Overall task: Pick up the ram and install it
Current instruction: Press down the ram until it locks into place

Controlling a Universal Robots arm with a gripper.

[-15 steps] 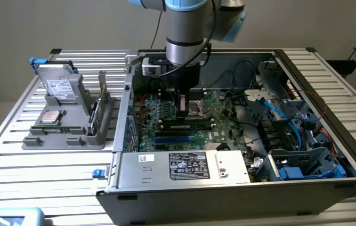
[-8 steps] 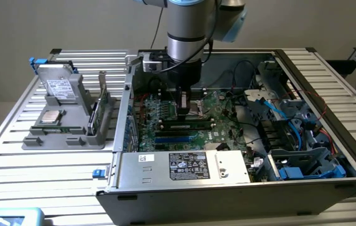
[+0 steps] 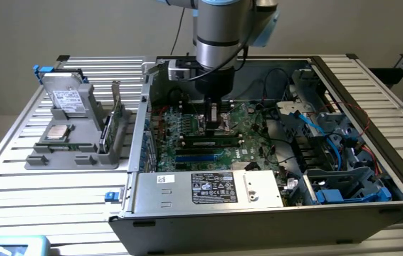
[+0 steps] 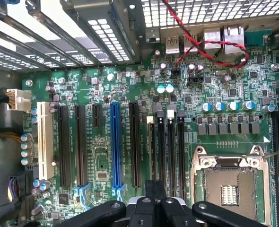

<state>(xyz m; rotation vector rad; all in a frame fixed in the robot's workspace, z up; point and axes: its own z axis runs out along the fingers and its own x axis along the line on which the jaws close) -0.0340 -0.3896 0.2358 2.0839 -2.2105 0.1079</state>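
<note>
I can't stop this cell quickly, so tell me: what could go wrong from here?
1. The shut gripper sits low over the motherboard, beside the open processor socket; a sideways slip could damage its exposed contacts.
2. The loose red wire loops by the ports, and might snag the gripper only if it strays there.

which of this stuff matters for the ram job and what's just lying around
Job: ram, apparently seated in a black slot; motherboard; shut gripper above it.
Lying about: processor chip, expansion card, hard drive, all on the grey holder outside the case.
</note>
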